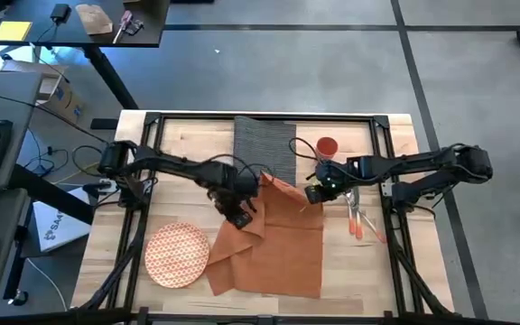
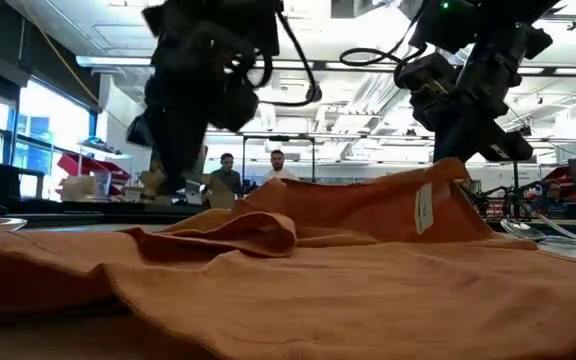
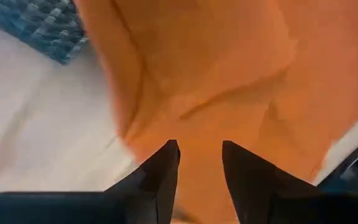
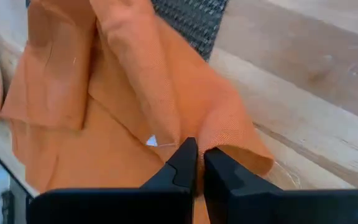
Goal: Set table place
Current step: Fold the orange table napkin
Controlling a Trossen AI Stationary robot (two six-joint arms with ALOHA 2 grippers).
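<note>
The table (image 1: 368, 262) of light wood planks carries everything. The biggest thing on it is the orange napkin (image 1: 273, 239), spread rumpled across the middle and front, its far edge lying over the near end of the dark woven placemat (image 1: 264, 144). The round patterned plate (image 1: 176, 255) sits at the napkin's left edge, near the front. Orange-handled cutlery (image 1: 357, 219) lies just right of the napkin, and the small red cup (image 1: 327, 147) stands right of the placemat. The left gripper (image 3: 199, 171) hangs over the napkin's left part with a clear gap between its fingers, gripping nothing. The right gripper (image 4: 199, 163) has its fingers pinched together on a raised fold at the napkin's right far corner
</note>
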